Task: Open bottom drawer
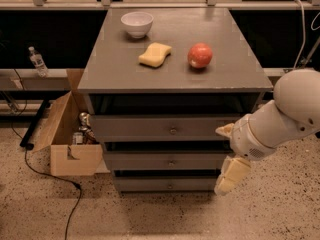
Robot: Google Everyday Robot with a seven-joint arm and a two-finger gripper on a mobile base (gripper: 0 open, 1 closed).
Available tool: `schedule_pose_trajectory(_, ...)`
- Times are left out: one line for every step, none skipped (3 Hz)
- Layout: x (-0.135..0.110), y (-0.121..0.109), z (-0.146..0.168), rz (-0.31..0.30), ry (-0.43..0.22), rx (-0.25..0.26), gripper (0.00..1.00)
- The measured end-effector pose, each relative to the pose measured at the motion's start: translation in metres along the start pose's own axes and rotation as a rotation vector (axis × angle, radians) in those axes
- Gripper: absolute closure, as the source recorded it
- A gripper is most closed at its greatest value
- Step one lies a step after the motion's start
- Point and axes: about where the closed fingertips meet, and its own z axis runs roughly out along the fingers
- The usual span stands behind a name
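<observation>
The grey cabinet (pixel 170 71) has three drawer fronts, all closed. The bottom drawer (pixel 150 184) is the lowest front, with a small round knob (pixel 170 186) at its middle. Above it are the middle drawer (pixel 145 161) and the top drawer (pixel 140 128). My gripper (pixel 223 156) hangs from the white arm (pixel 280 119) in front of the cabinet's right edge, level with the middle and bottom drawers. Its cream fingers (pixel 231 175) are spread apart and hold nothing. It is well to the right of the bottom knob and does not touch it.
On the cabinet top are a white bowl (pixel 137 23), a yellow sponge (pixel 155 54) and a red apple (pixel 200 55). An open cardboard box (pixel 65 144) stands on the floor at the left. A black cable (pixel 50 174) runs across the speckled floor. A water bottle (pixel 37 61) sits at far left.
</observation>
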Motion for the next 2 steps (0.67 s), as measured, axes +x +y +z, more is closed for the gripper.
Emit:
schedule_pose_trajectory(0.001,0.001,0.003,-0.006,0.001,-0.006,0.0)
schedule_pose_trajectory(0.024,0.002,0.078,-0.053,-0.013,-0.056,0.0)
